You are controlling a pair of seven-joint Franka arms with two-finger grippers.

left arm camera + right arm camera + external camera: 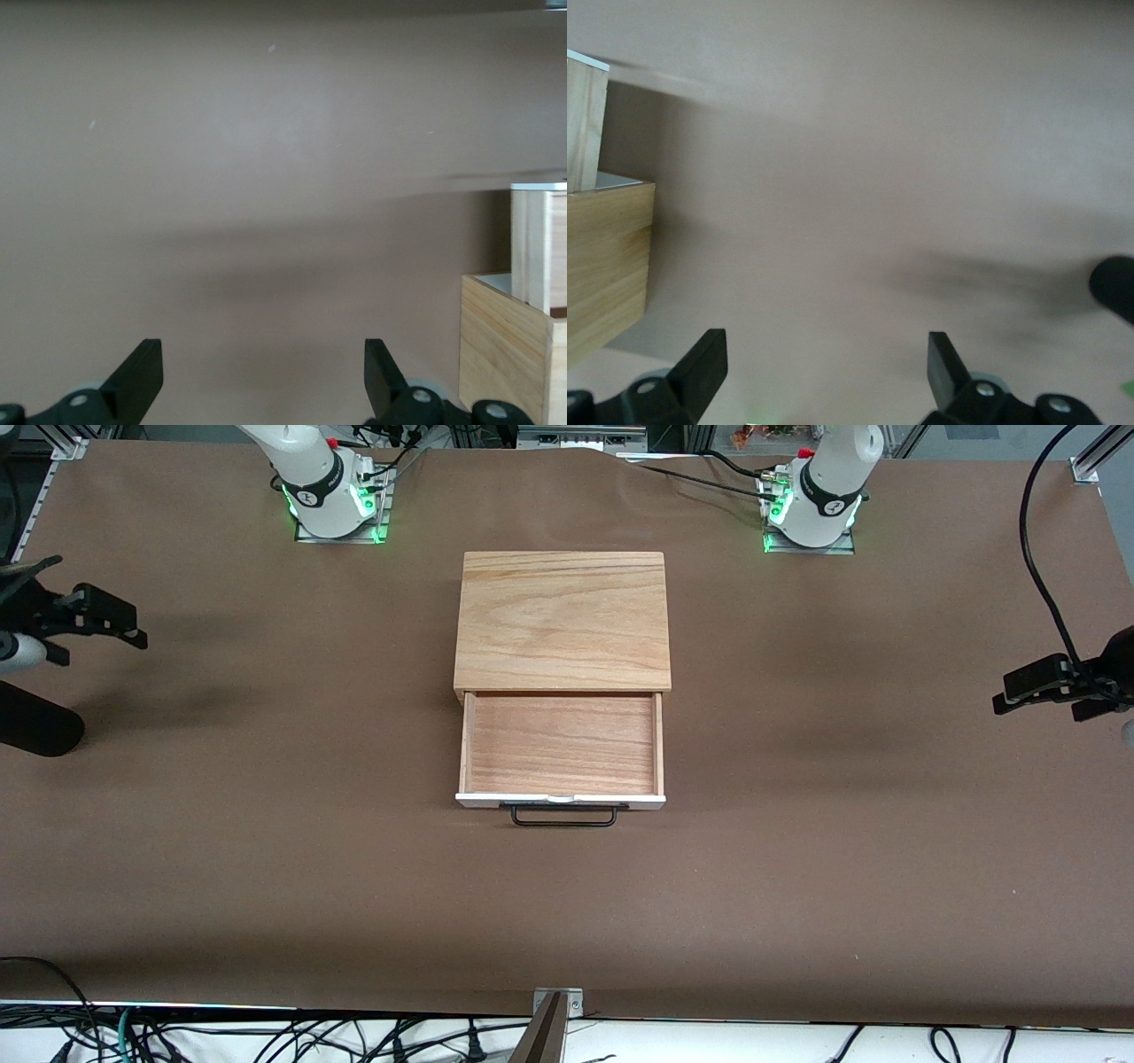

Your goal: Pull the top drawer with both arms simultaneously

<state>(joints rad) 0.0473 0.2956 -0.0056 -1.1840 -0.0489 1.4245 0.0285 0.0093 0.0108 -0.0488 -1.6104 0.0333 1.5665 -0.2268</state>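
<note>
Nearest the front camera, the thin black wire bar handle (563,816) juts from the white front panel of the shallow wooden top drawer (562,746), which stands pulled well out at the middle of the brown paper-covered table (266,850), its reddish-brown floor bare. Its inner end runs under the light wooden cabinet (562,620) it slides from; whatever lies below the drawer is hidden. The right arm's black gripper (111,624) hangs over the table's edge at its own end, fingers (702,359) spread wide with nothing between them. The left arm's black gripper (1032,689), partly cut off at the opposite edge, also has its fingers (140,367) apart and holds nothing. Both are well apart from the drawer.
</note>
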